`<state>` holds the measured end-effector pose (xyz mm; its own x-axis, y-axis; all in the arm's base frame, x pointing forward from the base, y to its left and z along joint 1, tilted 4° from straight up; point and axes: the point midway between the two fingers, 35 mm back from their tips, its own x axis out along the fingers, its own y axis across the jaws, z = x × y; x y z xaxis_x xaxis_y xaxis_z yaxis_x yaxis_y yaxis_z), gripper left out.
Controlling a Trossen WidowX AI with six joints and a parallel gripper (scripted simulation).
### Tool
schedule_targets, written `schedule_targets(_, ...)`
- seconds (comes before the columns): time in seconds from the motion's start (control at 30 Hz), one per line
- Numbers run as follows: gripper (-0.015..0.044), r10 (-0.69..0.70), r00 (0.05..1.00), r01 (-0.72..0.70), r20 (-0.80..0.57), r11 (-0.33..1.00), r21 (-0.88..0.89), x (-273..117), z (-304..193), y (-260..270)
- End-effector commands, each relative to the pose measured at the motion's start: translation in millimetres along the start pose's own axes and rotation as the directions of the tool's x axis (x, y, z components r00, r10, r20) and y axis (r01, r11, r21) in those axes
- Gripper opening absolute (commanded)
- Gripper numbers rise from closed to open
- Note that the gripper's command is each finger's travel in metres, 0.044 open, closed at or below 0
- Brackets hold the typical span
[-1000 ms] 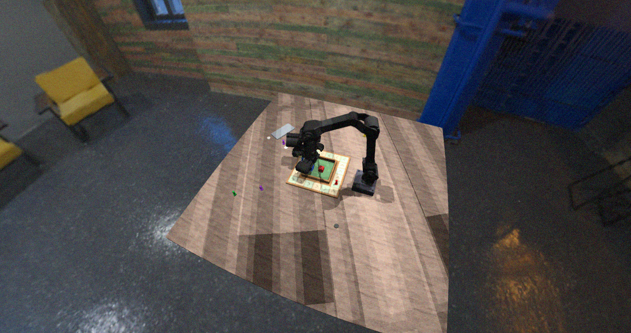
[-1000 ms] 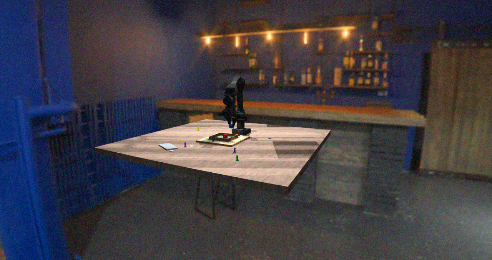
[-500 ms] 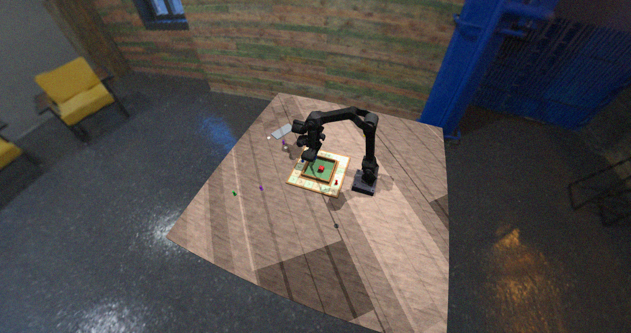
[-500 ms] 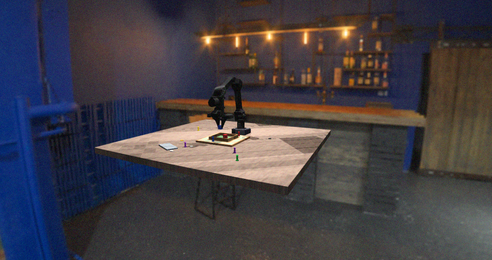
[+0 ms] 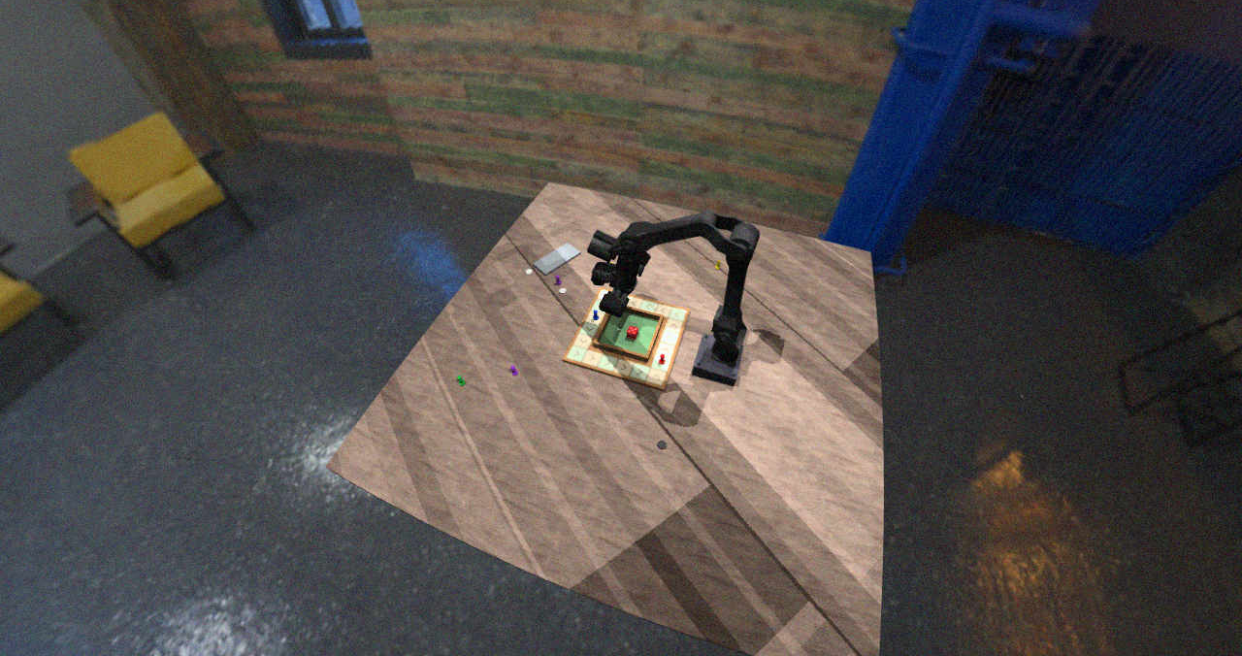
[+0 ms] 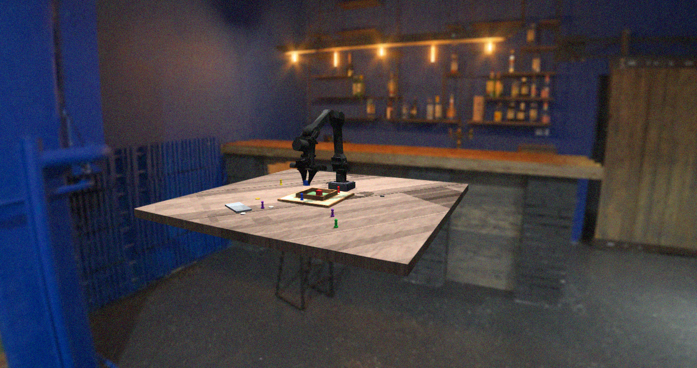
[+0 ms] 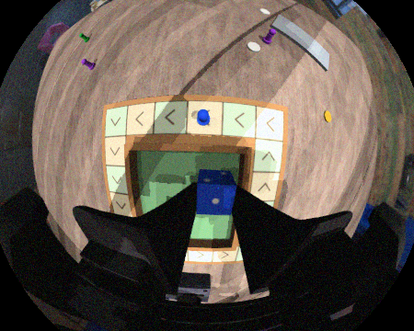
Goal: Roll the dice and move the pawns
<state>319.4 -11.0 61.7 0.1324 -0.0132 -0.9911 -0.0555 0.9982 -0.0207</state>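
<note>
Blue die (image 6: pixel 306 183) (image 7: pixel 215 192): off the bench, held up over the board area; the wrist view shows a single pip on its broad face, and the arm hides it from above
Gripper (image 5: pixel 615 302) (image 6: pixel 306 179) (image 7: pixel 215 198): pointing down, clamped on the blue die
Red die (image 5: pixel 632 331) (image 6: pixel 319 192): resting inside the tray
Tray (image 5: pixel 622 353) (image 6: pixel 330 195) (image 7: pixel 189 142): green-floored, wooden-walled, in the middle of the board
Board (image 5: pixel 613 375) (image 6: pixel 342 198) (image 7: pixel 140 119): nearer the bench's wall-side edge than its opposite edge, ringed with arrow squares
Blue pawn (image 5: pixel 596 314) (image 6: pixel 301 196) (image 7: pixel 203 117): upright on the board's side facing the bench's left edge, as seen from above
Red pawn (image 5: pixel 662 358) (image 6: pixel 338 189): upright on the board's side facing the arm base
Arm base (image 5: pixel 713 374) (image 6: pixel 342 186): just beside the board, towards the bench's right edge from above
Grey slab (image 5: pixel 556 258) (image 6: pixel 238 207) (image 7: pixel 304 41): flat near the left wall-side corner of the bench (image 5: pixel 521 478) (image 6: pixel 390 239) (image 7: pixel 124 83)
Green pawn (image 5: pixel 461 380) (image 6: pixel 335 223) (image 7: pixel 84 37): near the left edge
Yellow pawn (image 5: pixel 717 265) (image 6: pixel 280 182): towards the wall-side edge
Dark disc (image 5: pixel 662 444) (image 6: pixel 381 195): beyond the board, towards the edge opposite the wall
</note>
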Motion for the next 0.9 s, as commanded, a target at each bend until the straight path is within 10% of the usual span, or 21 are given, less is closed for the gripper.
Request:
schedule_targets(0.0,0.0000,0.007,0.990,-0.007,0.144,1.000,-0.001,-0.3,3.9,0.5)
schedule_targets(0.5,0.0000,0.008,0.798,-0.002,0.603,1.000,-0.010,9.9,4.4,-0.7)
schedule_targets(0.87,0.0000,0.008,0.784,-0.001,0.620,1.000,-0.011,-1.4,-3.3,-1.6)
